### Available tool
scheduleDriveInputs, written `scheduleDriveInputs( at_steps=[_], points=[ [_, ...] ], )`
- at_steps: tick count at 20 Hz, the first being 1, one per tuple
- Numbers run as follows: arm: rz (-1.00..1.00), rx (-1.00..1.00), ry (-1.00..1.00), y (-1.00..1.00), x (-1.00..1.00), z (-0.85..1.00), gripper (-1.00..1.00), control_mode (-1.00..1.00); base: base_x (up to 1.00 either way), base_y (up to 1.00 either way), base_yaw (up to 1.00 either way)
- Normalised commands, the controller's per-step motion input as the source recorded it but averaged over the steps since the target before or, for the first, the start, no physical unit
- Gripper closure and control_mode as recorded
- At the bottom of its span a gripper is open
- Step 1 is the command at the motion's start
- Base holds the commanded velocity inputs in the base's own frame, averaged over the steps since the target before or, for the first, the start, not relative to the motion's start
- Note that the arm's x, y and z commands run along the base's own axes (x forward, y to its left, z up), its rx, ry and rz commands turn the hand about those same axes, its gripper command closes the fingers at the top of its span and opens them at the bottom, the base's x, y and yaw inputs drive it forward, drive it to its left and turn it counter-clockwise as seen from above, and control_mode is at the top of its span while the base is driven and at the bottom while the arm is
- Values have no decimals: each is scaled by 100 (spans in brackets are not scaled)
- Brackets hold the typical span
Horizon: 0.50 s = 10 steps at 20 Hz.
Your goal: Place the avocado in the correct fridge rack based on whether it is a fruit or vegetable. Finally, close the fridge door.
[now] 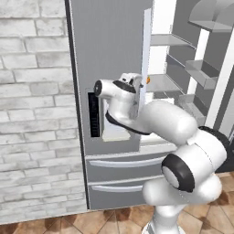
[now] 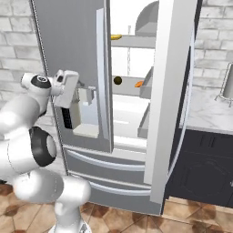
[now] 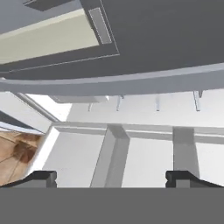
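Avocado [image 2: 118, 80] lies on the fridge rack [image 2: 128, 86], beyond the hand [image 2: 89, 94], seen from the right base view. Hand view shows the fingers spread, empty.

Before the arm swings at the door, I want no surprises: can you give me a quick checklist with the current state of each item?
1. Avocado on the rack beside the orange item: ok.
2. Gripper open and holding nothing: ok.
3. Gripper out of the fridge interior, in front of the shut left door: ok.
4. Right door closed: not ok, it stands wide open.
5. Gripper within reach of that door: cannot tell.
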Motion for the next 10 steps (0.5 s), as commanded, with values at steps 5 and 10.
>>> scheduleDriveInputs(
  at_steps=[5, 10],
  points=[
    [0, 22, -29, -19, -100, 0, -100, -100, 0, 0, 0],
    [-4, 28, -15, -33, -100, 4, -100, -100, 0, 0, 0]
  ],
)
